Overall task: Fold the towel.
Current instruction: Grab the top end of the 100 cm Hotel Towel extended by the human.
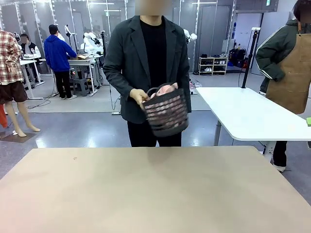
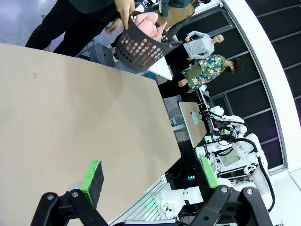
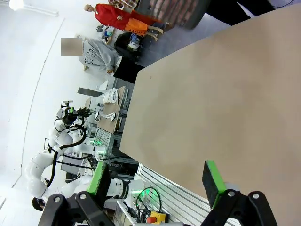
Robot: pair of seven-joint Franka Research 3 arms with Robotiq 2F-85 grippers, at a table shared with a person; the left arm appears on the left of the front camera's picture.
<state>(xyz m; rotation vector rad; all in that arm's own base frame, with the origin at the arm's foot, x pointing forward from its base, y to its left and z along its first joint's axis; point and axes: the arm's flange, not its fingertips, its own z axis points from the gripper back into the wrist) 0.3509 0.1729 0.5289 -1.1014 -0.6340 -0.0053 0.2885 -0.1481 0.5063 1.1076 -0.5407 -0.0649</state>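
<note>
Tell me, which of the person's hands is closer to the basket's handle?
Right. The person's right hand grips the black basket's handle, with the pink towel inside. The left hand is hidden behind the basket, so its place is unclear.

Soft pink terry towel (image 1: 165,89) in perforated plastic basket (image 1: 166,115); matt, smooth table (image 1: 155,194).

a large lab or workshop hall, with spaced worktables (image 1: 243,114), a shelving rack (image 1: 213,65) and a glossy grey floor (image 1: 87,128).
</note>
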